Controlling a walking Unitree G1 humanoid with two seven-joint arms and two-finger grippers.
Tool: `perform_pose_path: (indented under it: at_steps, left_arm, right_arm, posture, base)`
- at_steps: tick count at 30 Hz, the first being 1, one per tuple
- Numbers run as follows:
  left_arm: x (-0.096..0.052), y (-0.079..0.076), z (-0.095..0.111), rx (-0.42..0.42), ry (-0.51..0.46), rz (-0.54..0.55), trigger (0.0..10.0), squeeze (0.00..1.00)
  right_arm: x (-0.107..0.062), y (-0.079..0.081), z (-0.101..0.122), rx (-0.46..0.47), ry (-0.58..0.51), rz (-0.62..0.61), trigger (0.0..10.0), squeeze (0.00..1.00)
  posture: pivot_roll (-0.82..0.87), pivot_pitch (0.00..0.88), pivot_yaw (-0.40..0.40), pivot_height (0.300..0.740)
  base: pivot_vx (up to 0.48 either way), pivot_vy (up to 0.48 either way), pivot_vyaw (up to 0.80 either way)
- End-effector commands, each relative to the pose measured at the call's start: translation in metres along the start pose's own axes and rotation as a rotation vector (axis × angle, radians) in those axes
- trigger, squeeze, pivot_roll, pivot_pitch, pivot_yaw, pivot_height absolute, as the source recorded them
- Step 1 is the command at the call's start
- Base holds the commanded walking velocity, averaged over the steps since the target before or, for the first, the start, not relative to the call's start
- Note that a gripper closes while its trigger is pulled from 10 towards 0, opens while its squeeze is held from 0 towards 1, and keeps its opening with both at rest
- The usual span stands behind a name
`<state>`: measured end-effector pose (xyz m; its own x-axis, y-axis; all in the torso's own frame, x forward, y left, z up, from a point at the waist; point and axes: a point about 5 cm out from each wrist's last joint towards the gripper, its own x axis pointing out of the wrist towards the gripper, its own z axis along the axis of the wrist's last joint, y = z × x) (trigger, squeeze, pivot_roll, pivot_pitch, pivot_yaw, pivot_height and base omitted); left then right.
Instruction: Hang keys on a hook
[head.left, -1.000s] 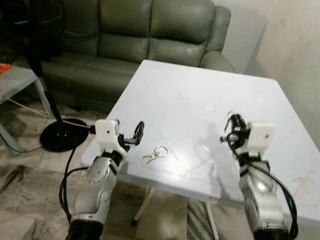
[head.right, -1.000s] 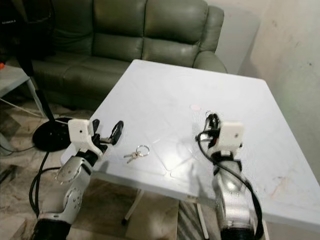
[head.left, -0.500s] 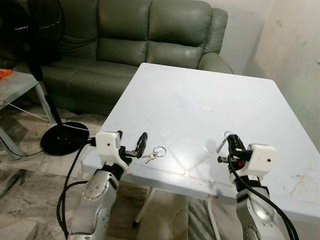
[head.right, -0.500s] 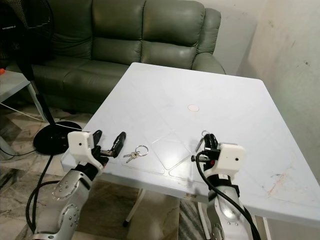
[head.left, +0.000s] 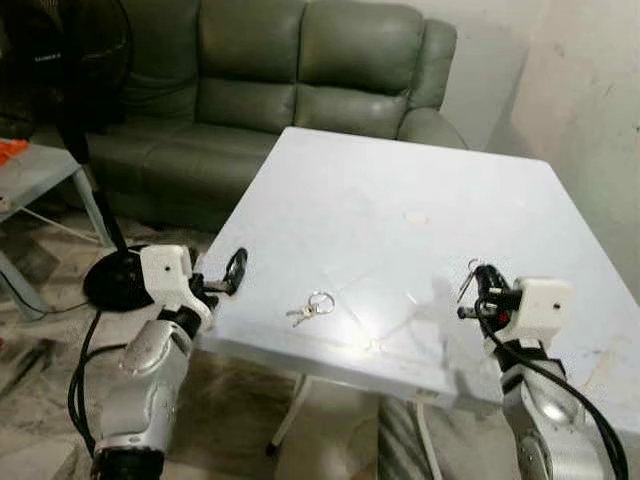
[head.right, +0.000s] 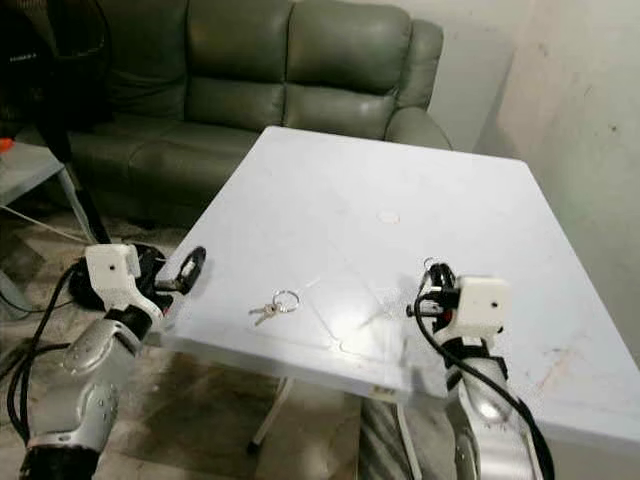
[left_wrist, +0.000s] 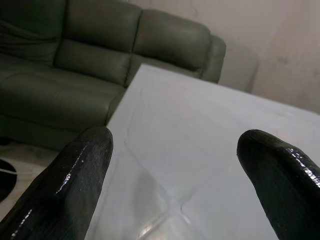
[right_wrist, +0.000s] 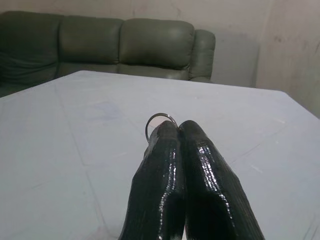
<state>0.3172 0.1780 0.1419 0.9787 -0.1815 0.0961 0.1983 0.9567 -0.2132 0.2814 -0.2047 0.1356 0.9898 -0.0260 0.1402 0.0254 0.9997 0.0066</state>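
A bunch of keys (head.left: 310, 308) on a silver ring lies flat on the white table (head.left: 400, 190), near its front left edge. My left gripper (head.left: 234, 269) is open at the table's left edge, a hand's width left of the keys, with nothing between its fingers (left_wrist: 75, 175). My right gripper (head.left: 480, 284) hovers over the table's front right part, fingers pressed together. A thin metal hook sticks out at its fingertips, and it also shows in the left eye view as a loop with a long straight shank (head.left: 468, 270).
A grey-green sofa (head.left: 290, 70) stands behind the table. A black fan stand (head.left: 115, 275) with its cable is on the floor at the left, beside a low side table (head.left: 35, 165). A pale wall (head.left: 590, 90) runs along the right.
My left gripper has drawn back to the left, from right beside the keys to the table's left edge. The right gripper keeps the hook. The camera has shifted slightly.
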Motion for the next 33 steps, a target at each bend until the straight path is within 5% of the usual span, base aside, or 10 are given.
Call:
perform_pose_path:
  at_steps: [1,25,33]
  left_arm:
    - [0.002,0.0,0.002,-0.015,-0.004,0.004,10.0,0.0]
    - [0.012,-0.011,0.014,0.068,-0.039,-0.059,10.0,0.0]
    - [0.016,-0.012,0.015,0.001,-0.058,-0.033,10.0,0.0]
  right_arm:
    - [0.003,-0.003,0.0,-0.016,0.027,-0.014,10.0,0.0]
    - [0.009,0.006,0.0,0.0,0.029,-0.026,10.0,0.0]
    - [0.01,0.009,0.0,-0.007,0.03,-0.003,10.0,0.0]
  posture:
    - [-0.01,0.0,-0.039,0.74]
    - [0.0,0.0,-0.029,0.74]
    - [0.0,0.0,-0.034,0.74]
  base:
    - [0.0,0.0,0.0]
    - [0.0,0.0,-0.79]
    - [0.0,0.0,-0.78]
